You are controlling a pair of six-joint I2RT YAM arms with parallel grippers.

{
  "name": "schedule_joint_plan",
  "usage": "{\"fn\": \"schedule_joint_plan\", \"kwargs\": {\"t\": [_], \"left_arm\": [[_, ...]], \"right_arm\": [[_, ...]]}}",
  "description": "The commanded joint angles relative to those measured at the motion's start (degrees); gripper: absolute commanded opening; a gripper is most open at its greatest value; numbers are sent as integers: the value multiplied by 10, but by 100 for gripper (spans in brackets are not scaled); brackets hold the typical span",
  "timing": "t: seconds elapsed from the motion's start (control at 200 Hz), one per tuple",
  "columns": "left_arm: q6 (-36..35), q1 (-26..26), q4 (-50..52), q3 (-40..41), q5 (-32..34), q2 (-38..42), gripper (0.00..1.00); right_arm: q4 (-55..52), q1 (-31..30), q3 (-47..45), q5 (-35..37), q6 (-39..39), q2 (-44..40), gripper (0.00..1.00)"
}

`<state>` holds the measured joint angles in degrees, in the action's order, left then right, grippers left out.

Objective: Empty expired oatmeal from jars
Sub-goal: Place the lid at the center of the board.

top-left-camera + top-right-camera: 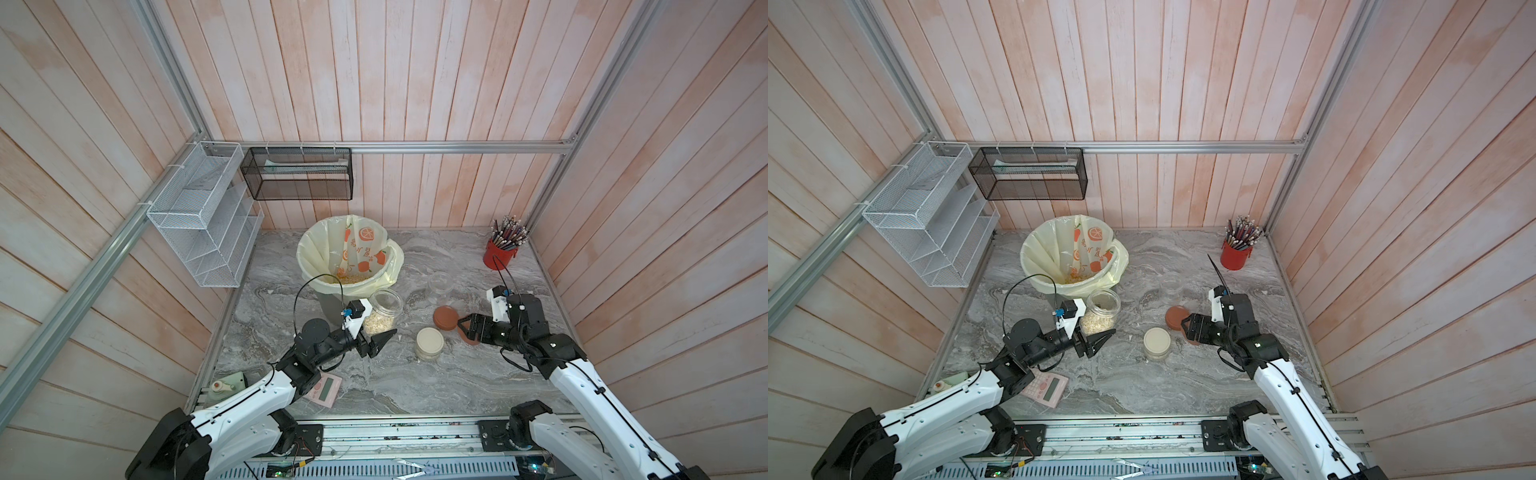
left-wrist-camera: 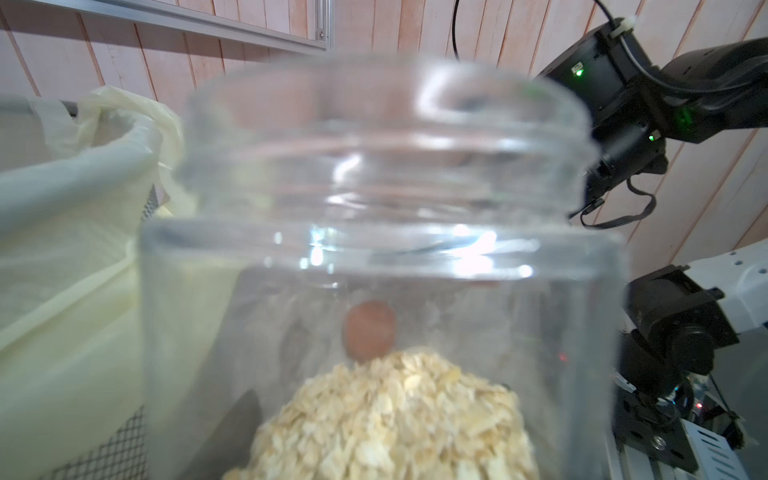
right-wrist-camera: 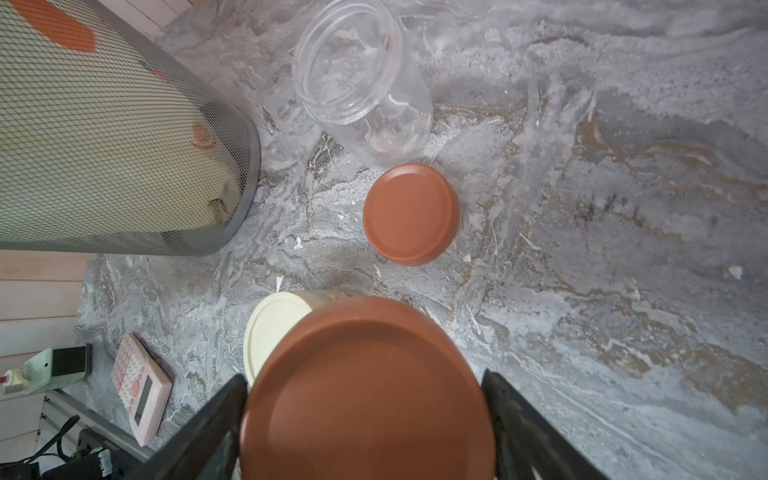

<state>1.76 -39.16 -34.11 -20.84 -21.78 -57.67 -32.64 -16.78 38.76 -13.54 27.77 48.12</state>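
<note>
My left gripper [image 1: 376,330] is shut on a lidless clear jar [image 1: 383,311] partly filled with pale oatmeal [image 2: 390,415]. It holds the jar right beside the bin, in both top views [image 1: 1102,311]. The jar fills the left wrist view and hides the fingers. My right gripper [image 3: 368,415] is shut on a terracotta lid [image 3: 368,395], low over the table at the right [image 1: 471,341]. A second terracotta lid [image 1: 445,318] lies flat on the table. An empty open jar [image 1: 441,282] stands behind it. A cream-lidded jar [image 1: 429,343] stands between the arms.
The grey mesh bin [image 3: 124,145] with its cream orange-print liner [image 1: 316,253] stands at the back left, with yellowish kernels inside. A red pencil cup [image 1: 500,253] is in the back right corner. A pink calculator [image 1: 326,388] lies under the left arm.
</note>
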Motion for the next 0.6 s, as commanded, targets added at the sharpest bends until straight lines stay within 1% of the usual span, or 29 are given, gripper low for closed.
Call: {"fn": "schedule_joint_plan", "kwargs": {"t": [0.0,0.105,0.16,0.275,0.41,0.595], "left_arm": [[-4,-18,-66,-30,12,-6,4],[-3,-28,-76,-32,14,-17,4],[0,-30,-81,-33,13,-21,4],[1,-38,-79,-37,8,-26,4],[0,-45,-76,-37,9,-26,4],[4,-47,-85,-36,9,-32,4]], "right_arm": [[-4,2,-2,27,37,0,48],[11,1,-35,32,73,1,48],[18,1,-58,56,98,-1,48],[40,1,-97,81,132,-3,48],[44,-3,-117,111,146,3,49],[57,-10,-124,123,149,25,50]]}}
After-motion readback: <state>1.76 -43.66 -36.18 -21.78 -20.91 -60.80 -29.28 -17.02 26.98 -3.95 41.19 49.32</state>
